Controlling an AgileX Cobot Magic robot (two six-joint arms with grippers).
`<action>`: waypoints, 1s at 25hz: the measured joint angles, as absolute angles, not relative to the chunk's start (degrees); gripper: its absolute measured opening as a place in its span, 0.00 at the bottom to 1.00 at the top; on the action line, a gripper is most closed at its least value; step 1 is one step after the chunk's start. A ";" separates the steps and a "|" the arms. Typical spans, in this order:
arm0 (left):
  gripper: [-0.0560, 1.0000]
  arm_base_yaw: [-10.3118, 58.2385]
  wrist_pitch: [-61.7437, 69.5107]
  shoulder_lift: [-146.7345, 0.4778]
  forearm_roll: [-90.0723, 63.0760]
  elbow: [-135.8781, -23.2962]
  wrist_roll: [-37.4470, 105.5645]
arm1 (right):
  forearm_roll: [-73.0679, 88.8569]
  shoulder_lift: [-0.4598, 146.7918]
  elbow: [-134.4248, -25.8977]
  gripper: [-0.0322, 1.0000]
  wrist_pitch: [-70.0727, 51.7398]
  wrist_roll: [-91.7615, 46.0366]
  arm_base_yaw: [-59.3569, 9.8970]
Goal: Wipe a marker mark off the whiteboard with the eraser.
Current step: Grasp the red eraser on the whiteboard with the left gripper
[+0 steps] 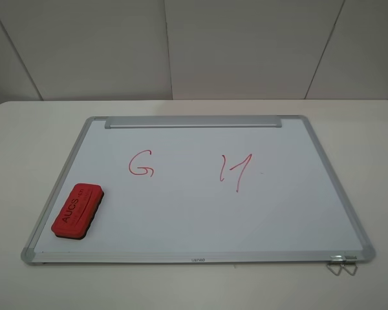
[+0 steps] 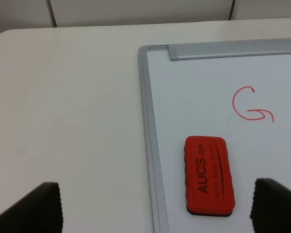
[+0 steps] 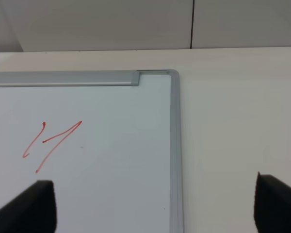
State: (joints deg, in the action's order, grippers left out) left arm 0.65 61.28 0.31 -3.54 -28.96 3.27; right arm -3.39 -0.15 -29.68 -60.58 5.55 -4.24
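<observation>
The whiteboard (image 1: 200, 213) lies flat on the table, its grey tray strip (image 1: 193, 122) along the far edge. A red letter "G" marker mark (image 1: 141, 164) sits on its left half, also seen in the left wrist view as the marker mark (image 2: 251, 104). The red eraser (image 1: 77, 211) lies on the board's near left corner, lettering up; the left wrist view shows the eraser (image 2: 209, 174) just ahead of my left gripper (image 2: 155, 206), which is open and apart from it. My right gripper (image 3: 155, 206) is open over the board's right edge. Neither gripper shows in the exterior view.
A red "11"-like mark (image 1: 235, 170) is on the board's right half. A metal clip (image 1: 341, 265) hangs at the near right corner. The white table (image 1: 26, 142) surrounds the board, with a wall behind.
</observation>
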 joint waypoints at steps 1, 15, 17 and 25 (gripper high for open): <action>0.79 0.65 61.28 0.31 -3.54 -28.96 3.27 | -3.39 -0.15 -29.68 0.73 -60.58 5.55 -4.24; 0.79 4.99 61.28 0.31 -2.87 -28.96 0.82 | -3.39 -0.15 -29.68 0.73 -60.58 5.55 -4.24; 0.79 5.47 61.28 0.31 -2.87 -28.96 0.66 | -3.39 -0.15 -29.68 0.73 -60.58 5.55 -4.24; 0.79 5.55 61.19 -0.34 -2.87 -29.10 0.59 | -3.39 -0.15 -29.68 0.73 -60.58 5.55 -4.24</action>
